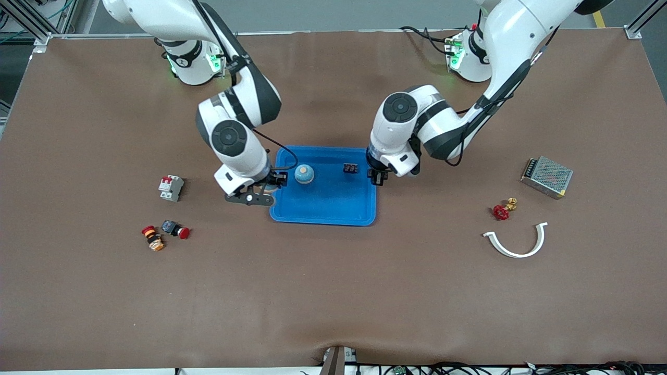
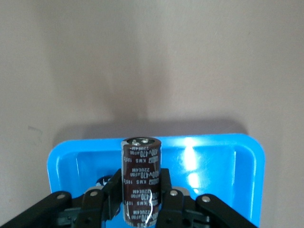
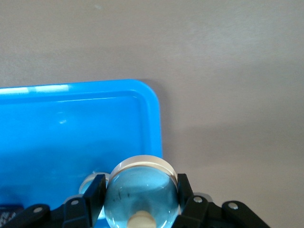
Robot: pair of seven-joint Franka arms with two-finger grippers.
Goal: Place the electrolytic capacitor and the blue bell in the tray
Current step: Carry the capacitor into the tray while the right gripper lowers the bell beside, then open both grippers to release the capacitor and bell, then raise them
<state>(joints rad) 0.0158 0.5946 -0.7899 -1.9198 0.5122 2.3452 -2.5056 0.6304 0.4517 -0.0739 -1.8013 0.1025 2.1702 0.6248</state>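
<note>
Over the blue tray (image 1: 323, 208), both grippers are loaded: the left gripper (image 2: 142, 199) is clamped on the electrolytic capacitor (image 2: 140, 183) at one short rim, the right gripper (image 3: 141, 202) squeezes a blue bell (image 3: 141, 195) at the opposite rim. Already in the tray sit another domed bell (image 1: 304, 174) and a small black block (image 1: 350, 169). Off toward the right arm's end: a breaker (image 1: 171, 187) and pushbuttons (image 1: 175, 229). Toward the left arm's end: a red valve (image 1: 502, 211), white clip (image 1: 516, 245), metal power supply (image 1: 546, 176).

Setting: robotics laboratory or test cell. Evidence: two white Franka arms bolted at one long edge of a table (image 1: 333, 291) under a brown mat, aluminium-profile framing (image 1: 31, 23) at the corners, loose cabling (image 1: 469, 369) along the near edge. Stock on the mat is industrial: circuit breaker (image 1: 170, 187), metal-cased power supply (image 1: 546, 176), red-handled brass valve (image 1: 503, 209), emergency-stop button (image 1: 175, 228).
</note>
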